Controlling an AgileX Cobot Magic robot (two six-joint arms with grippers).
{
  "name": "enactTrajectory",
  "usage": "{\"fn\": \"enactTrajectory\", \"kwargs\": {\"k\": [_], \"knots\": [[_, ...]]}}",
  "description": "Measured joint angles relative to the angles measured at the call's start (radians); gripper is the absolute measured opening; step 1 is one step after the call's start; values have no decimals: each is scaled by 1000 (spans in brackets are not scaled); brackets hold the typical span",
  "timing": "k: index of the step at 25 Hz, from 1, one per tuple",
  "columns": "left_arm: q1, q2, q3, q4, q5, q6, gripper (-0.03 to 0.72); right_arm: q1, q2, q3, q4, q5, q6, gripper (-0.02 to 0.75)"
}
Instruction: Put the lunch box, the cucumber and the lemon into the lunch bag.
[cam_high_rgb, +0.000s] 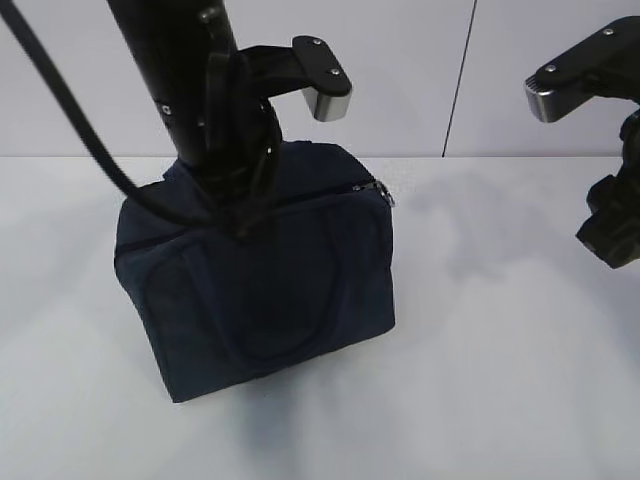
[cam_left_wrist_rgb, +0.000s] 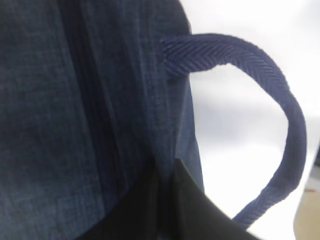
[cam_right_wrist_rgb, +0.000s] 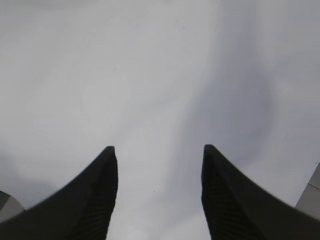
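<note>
- Navy cloth fills my left wrist view: the left tool (cam_left_wrist_rgb: 167, 200) has its jaws pressed together on a fold of the lunch bag (cam_high_rgb: 260, 290), right at the top by the zipper line.
- One looped handle (cam_left_wrist_rgb: 285, 120) hangs free beside the pinch, so I hold fabric, not strap.
- From the exterior view, the bag stands upright on the white table (cam_high_rgb: 500, 380), with the left arm coming straight down onto its top; I judge this grip is meant to steady the bag for opening.
- Its zipper looks shut, with the silver ring pull (cam_high_rgb: 385, 193) at the right end of the top.
- My right tool (cam_right_wrist_rgb: 157, 170) hangs with its jaws standing apart and nothing in them, well off to the right above bare table, presumably free to go for that pull.
- I see no lunch box, cucumber or lemon in any view, so packing has not started.
</note>
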Motion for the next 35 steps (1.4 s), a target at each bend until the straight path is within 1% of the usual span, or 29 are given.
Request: {"fn": "enactTrajectory", "kwargs": {"k": [6, 8, 15, 17, 19, 21, 22, 26, 27, 30, 35], "knots": [[-18, -119, 148, 7, 0, 184, 4, 0, 0, 0, 0, 0, 0, 391], [-20, -134, 166, 10, 4, 211, 4, 0, 0, 0, 0, 0, 0, 391], [-20, -134, 178, 1, 4, 234, 4, 0, 0, 0, 0, 0, 8, 391], [-20, -134, 178, -9, 4, 221, 11, 0, 0, 0, -1, 0, 10, 391], [-20, -134, 178, -9, 4, 181, 29, 0, 0, 0, -1, 0, 10, 391], [-20, -134, 178, -14, 2, 145, 73, 0, 0, 0, -1, 0, 11, 391], [-20, -136, 178, -17, 0, 127, 116, 0, 0, 0, -1, 0, 11, 391], [-20, -146, 178, -42, 0, 85, 341, 0, 0, 0, -1, 0, 12, 391], [-20, -153, 178, -48, 0, 78, 380, 0, 0, 0, -1, 0, 12, 391], [-20, -176, 178, -61, 0, 56, 424, 0, 0, 0, -1, 0, 19, 391], [-20, -214, 127, -63, 0, -17, 435, 0, 0, 0, 4, 0, 77, 391]]}}
